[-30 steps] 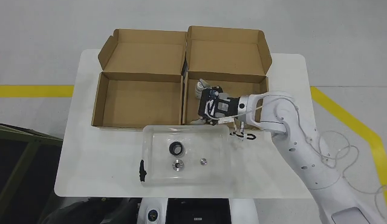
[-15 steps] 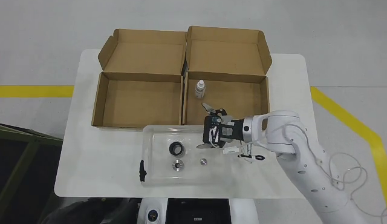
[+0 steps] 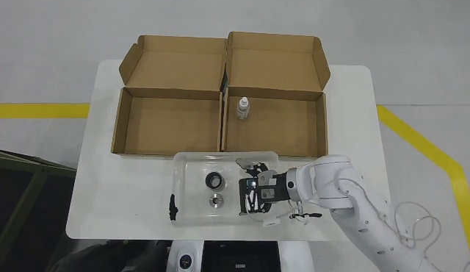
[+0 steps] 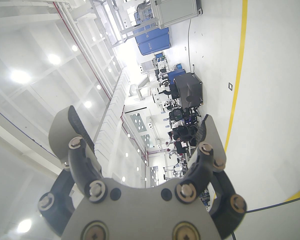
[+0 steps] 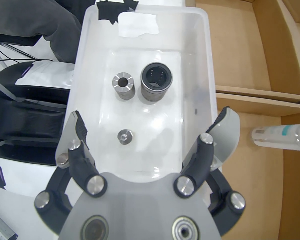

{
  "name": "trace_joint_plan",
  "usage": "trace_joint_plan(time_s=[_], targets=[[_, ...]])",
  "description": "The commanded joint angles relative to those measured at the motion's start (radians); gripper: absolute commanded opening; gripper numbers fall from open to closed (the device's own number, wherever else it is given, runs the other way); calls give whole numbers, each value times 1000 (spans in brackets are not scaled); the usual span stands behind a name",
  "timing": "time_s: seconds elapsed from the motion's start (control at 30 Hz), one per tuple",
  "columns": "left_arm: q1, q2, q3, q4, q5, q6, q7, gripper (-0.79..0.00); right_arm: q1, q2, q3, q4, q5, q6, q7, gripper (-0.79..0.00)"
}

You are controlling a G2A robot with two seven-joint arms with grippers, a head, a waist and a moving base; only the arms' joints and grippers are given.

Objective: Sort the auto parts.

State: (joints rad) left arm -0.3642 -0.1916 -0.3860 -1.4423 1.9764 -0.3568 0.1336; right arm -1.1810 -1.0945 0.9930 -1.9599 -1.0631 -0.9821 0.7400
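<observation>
Three metal parts sit in the clear bin (image 5: 205,51): a bearing (image 5: 156,82) with a black bore, a smaller sleeve (image 5: 123,86) just beside it, both on end, and a small nut (image 5: 125,136) apart from them, nearer the right gripper (image 5: 152,116). That gripper hangs above the bin's near end with its fingers spread wide and nothing between them; the nut lies below the gap. Black tape (image 5: 115,11) and a white label (image 5: 137,26) mark the bin's far wall. Two open cardboard boxes stand side by side beyond the bin on the white table (image 3: 103,162). A bottle (image 3: 243,109) is in the right box (image 3: 286,129), close to the wall it shares with the left box (image 3: 169,125). Off the table, the left gripper (image 4: 138,116) points up into the hall, fingers parted and empty.
</observation>
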Motion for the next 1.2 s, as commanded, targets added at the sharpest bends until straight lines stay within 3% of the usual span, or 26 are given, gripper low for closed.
trace_joint_plan(time_s=[0.0, 0.87, 1.17], targets=[[0, 0, 0, 0, 0, 0, 0, 0, -4, 1, -12, 5, 0, 3, 5, 0], [0, 0, 0, 0, 0, 0, 0, 0, 51, 10, -93, 53, -124, 103, 69, -49], [0, 0, 0, 0, 0, 0, 0, 0, 72, 7, -146, 75, -149, 122, 126, -99]])
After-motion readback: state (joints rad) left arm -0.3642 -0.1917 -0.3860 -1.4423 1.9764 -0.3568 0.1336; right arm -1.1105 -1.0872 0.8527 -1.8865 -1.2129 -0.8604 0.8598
